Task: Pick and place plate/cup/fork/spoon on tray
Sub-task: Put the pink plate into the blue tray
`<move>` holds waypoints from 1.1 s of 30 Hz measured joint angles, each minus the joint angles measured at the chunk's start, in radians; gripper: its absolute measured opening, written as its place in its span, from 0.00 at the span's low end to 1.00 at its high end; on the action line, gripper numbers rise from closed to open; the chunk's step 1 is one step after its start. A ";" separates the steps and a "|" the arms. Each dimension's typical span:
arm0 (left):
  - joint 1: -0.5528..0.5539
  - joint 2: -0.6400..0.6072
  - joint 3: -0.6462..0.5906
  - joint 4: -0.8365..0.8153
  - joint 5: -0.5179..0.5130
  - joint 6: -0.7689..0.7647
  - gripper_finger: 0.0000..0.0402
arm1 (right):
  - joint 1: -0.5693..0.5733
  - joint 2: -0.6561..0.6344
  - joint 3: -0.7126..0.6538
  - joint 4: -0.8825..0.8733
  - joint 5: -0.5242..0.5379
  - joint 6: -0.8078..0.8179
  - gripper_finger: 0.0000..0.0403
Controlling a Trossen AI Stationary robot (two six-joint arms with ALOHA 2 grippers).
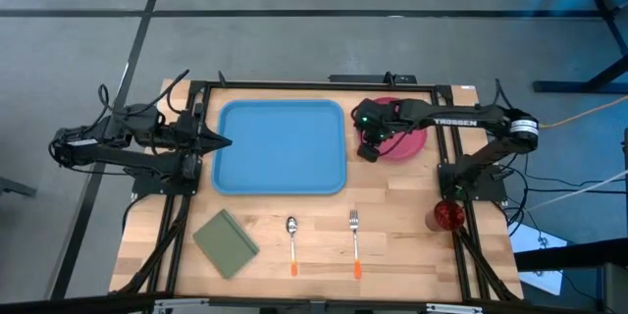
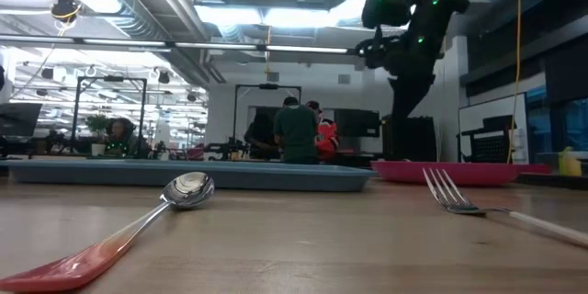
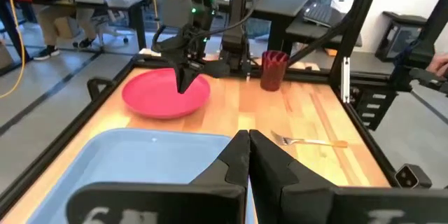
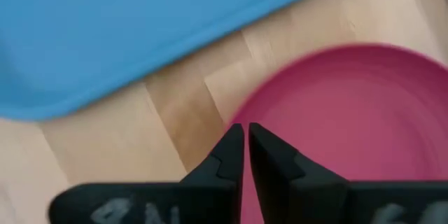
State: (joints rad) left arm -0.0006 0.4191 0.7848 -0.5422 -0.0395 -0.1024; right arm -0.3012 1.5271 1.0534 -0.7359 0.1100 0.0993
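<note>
The pink-red plate (image 1: 410, 144) lies on the table just right of the light-blue tray (image 1: 285, 147). My right gripper (image 4: 245, 140) is shut and points down over the plate's rim on the tray side (image 4: 245, 112); I see no touch. My left gripper (image 3: 248, 147) is shut and empty at the tray's left edge (image 1: 218, 141). The dark red cup (image 1: 446, 216) stands upright at the table's right edge. The spoon (image 1: 292, 235) and the fork (image 1: 355, 235) lie flat side by side near the front edge, orange handles toward the front.
An olive-green pad (image 1: 226, 243) lies at the front left. The black frame rails (image 1: 451, 157) run along the table's sides, close to the plate and the cup. People stand in the room beyond the far edge (image 2: 296, 133).
</note>
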 joint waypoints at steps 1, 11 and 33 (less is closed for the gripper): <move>0.000 0.000 0.000 0.001 0.000 0.000 0.00 | 0.000 0.008 0.000 0.014 0.000 0.002 0.07; 0.000 -0.003 0.000 0.004 0.000 0.000 0.00 | 0.000 0.030 0.000 0.016 0.001 0.178 0.07; 0.000 -0.002 0.000 0.004 0.000 0.000 0.00 | 0.016 0.036 -0.079 0.009 0.045 0.469 0.21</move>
State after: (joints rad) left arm -0.0006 0.4168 0.7845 -0.5385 -0.0395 -0.1024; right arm -0.2853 1.5627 0.9741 -0.7269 0.1555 0.5684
